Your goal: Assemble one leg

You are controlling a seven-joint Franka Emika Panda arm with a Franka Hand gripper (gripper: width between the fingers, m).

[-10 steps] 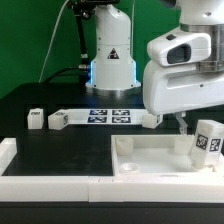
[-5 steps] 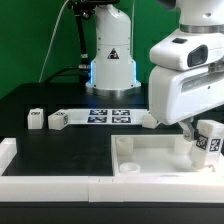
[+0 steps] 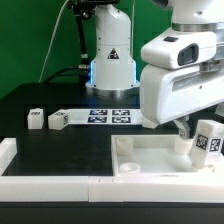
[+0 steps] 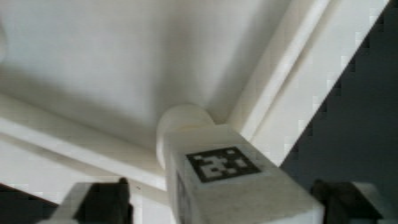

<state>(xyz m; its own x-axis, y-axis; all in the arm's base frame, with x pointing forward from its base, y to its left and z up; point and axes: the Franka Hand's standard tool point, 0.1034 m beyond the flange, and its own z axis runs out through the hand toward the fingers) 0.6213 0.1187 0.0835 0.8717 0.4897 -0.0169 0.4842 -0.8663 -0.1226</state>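
**Exterior view:** You'll find the leg [image 3: 207, 140] standing upright on the large white tray part [image 3: 150, 160], close to the table's front corner on the exterior view's right. A spare leg [image 3: 58, 118] lies just beside the marker board [image 3: 112, 115], farther back on the table. The arm [image 3: 180, 85] hangs over the leg and hides most of what the jaws are doing here.

**Wrist view:** The gripper [image 4: 226, 197] is spread wide. Its fingers [image 4: 98, 198] stand on either side of the leg, and as far as you can see they hold nothing. Expect a light, stiff plastic block with smooth sides that may slip or twist. Pinch it squarely across two opposite flat faces, around mid-height.
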